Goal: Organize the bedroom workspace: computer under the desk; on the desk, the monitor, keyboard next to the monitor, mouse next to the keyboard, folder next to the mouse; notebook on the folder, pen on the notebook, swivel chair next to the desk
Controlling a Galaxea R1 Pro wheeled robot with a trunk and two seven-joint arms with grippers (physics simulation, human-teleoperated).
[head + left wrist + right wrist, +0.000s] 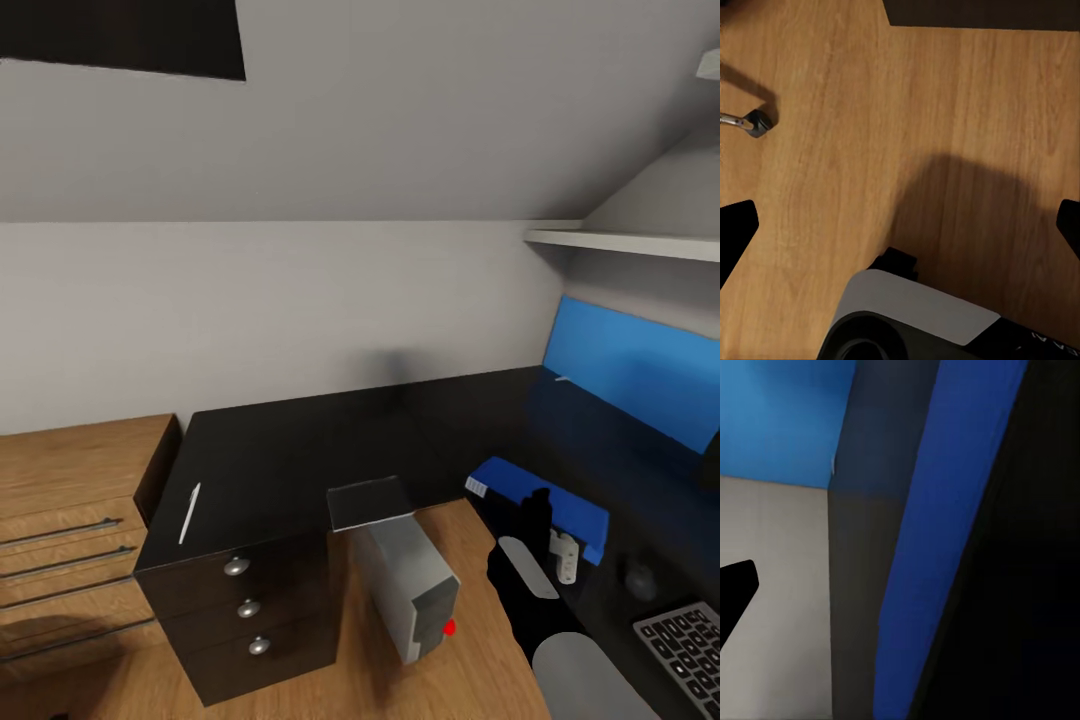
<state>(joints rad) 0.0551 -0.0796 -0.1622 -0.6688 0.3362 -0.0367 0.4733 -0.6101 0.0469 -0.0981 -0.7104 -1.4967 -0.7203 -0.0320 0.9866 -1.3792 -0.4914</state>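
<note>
The black desk (300, 450) runs from a drawer unit at the left round to the blue back panel at the right. A white pen (190, 512) lies near its left end. At the inner corner lies a dark grey rectangle with pale edges, apparently the notebook (370, 503). Just below it the grey computer (410, 585) stands on the floor. The blue folder (590, 525) lies flat on the right wing, and my right gripper (538, 512) (900, 585) hovers open over its near end. The mouse (640, 577) and keyboard (690, 650) lie nearer me. My left gripper (900, 225) hangs open over bare floor.
A light wooden chest of drawers (70, 520) stands left of the desk. Black drawers (245, 605) fill the space under the desk's left end. A white shelf (630, 240) juts out above the right wing. A chair caster (754, 121) and my own base (922, 315) rest on the wooden floor.
</note>
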